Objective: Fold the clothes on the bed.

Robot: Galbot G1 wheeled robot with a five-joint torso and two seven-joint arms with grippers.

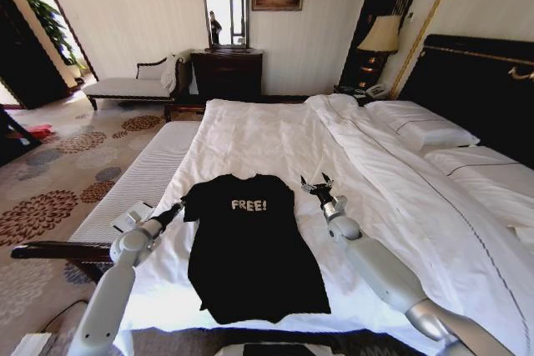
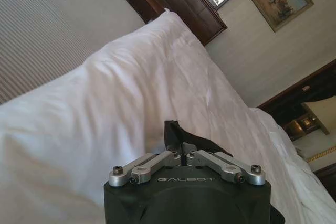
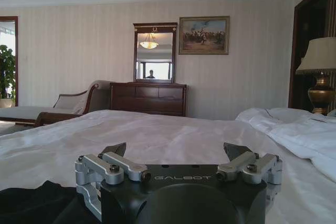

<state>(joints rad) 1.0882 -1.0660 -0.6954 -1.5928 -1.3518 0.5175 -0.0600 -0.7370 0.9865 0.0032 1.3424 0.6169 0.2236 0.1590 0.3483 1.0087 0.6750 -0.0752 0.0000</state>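
The clothes, a black T-shirt (image 1: 250, 248) with white "FREE!" lettering, lie flat and face up near the foot of the bed (image 1: 267, 135). My left gripper (image 1: 178, 208) is at the shirt's left sleeve. In the left wrist view, that left gripper (image 2: 182, 156) is shut with a fold of the black T-shirt (image 2: 176, 132) pinched between its tips. My right gripper (image 1: 317, 183) hovers just beyond the shirt's right shoulder, open and holding nothing. In the right wrist view the right gripper (image 3: 176, 150) has its fingers wide apart, with the black T-shirt (image 3: 31, 203) low beside it.
A white duvet (image 1: 400, 181) is bunched along the bed's right side, with pillows (image 1: 421, 131) against the dark headboard (image 1: 476, 81). A striped pad (image 1: 142, 177) and a dark wooden rail (image 1: 58, 249) lie left of the bed. Chaise (image 1: 125, 85), dresser (image 1: 227, 72) and lamp (image 1: 382, 35) stand beyond.
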